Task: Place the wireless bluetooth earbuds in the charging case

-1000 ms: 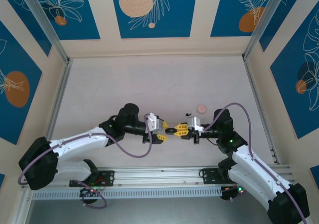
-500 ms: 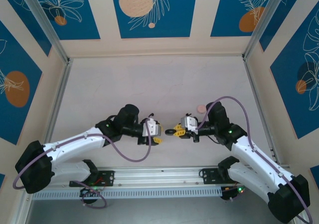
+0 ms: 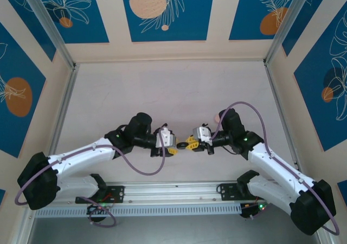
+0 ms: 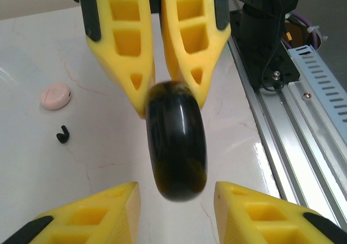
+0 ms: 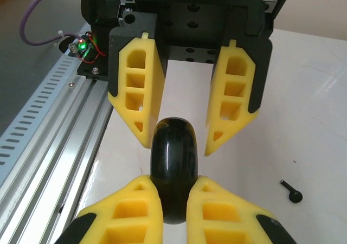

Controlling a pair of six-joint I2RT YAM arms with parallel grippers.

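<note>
My right claw (image 5: 174, 185) clamps the glossy black round case (image 4: 176, 141) edge-on. My left claw (image 4: 174, 188) straddles its free rim, jaws apart.

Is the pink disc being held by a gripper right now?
No, the pink disc lies on the table, away from the right gripper, which is shut on the black disc.

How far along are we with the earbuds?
Done: the right gripper is clamped on the black disc. In hand: the left gripper, open, straddles that disc. To do: one earbud lies loose on the table near the pink disc.
</note>
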